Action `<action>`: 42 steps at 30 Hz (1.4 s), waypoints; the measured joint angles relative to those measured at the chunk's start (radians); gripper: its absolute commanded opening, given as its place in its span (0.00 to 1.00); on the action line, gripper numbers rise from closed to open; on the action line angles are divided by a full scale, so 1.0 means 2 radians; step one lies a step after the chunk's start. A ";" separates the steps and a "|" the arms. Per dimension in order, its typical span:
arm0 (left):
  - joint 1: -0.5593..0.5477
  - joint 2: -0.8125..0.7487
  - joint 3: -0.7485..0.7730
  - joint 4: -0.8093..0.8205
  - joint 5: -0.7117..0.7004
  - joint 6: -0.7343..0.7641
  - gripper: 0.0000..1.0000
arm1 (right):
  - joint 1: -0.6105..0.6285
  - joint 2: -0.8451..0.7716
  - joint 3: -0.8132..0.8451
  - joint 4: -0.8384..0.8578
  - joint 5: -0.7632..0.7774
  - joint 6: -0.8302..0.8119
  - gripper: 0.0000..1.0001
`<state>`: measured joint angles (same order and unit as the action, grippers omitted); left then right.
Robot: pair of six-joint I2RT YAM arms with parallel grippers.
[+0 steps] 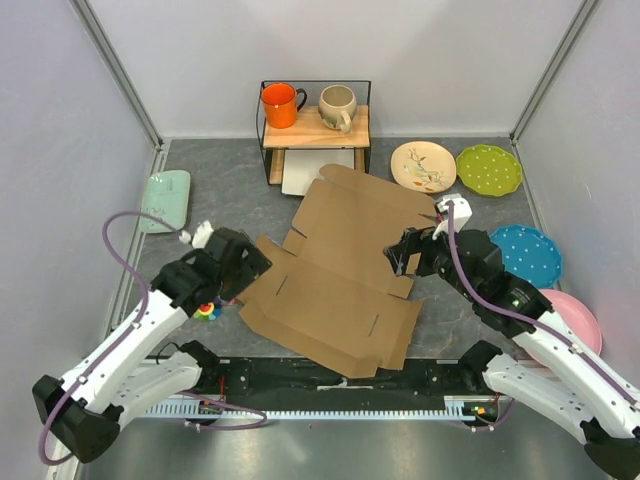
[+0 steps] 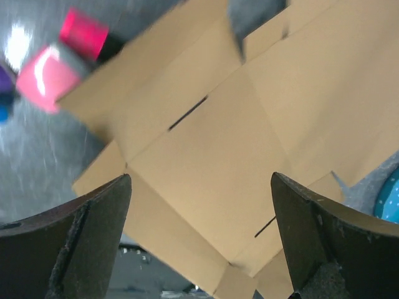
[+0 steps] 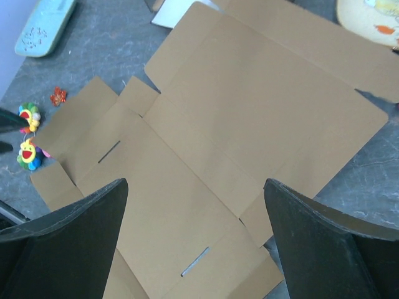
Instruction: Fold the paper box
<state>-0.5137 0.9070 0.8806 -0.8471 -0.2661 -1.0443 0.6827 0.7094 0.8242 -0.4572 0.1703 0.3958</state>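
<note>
The paper box [image 1: 340, 270] is a flat brown die-cut cardboard sheet with flaps and slits, lying unfolded in the middle of the table. My left gripper [image 1: 248, 268] is open and empty over the sheet's left edge. In the left wrist view [image 2: 199, 249] its jaws stand wide apart above the cardboard [image 2: 206, 149]. My right gripper [image 1: 403, 258] is open and empty over the sheet's right side. In the right wrist view [image 3: 196, 249] its jaws are spread above the sheet [image 3: 237, 124], with a slit between them.
A wire rack at the back holds an orange mug [image 1: 281, 104] and a beige mug [image 1: 337, 106], with a white tray [image 1: 318, 172] under it. Cream [image 1: 423, 165], green [image 1: 488, 170], blue [image 1: 527, 254] and pink [image 1: 578, 320] plates lie right. A mint tray [image 1: 165, 198] and small toys [image 3: 28, 152] lie left.
</note>
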 measured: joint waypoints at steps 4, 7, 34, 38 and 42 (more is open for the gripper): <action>-0.079 -0.002 -0.035 -0.058 -0.023 -0.166 0.99 | 0.000 0.013 -0.015 0.010 -0.009 0.003 0.98; -0.138 0.001 -0.039 -0.093 -0.036 -0.263 0.99 | 0.000 0.020 -0.027 0.019 -0.018 0.010 0.98; -0.412 0.076 -0.240 0.190 -0.041 -0.457 0.68 | 0.000 -0.032 -0.062 0.037 -0.021 0.035 0.98; -0.413 0.093 -0.286 0.333 -0.065 -0.472 0.46 | 0.000 -0.041 -0.062 0.037 -0.011 0.035 0.98; -0.412 0.092 -0.313 0.380 -0.076 -0.478 0.23 | 0.000 -0.024 -0.062 0.037 -0.007 0.036 0.98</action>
<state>-1.3384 1.0904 0.2543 -0.0875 -0.4183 -2.0003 0.6827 0.6613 0.7006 -0.3824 0.1558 0.4675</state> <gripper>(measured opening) 0.395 0.982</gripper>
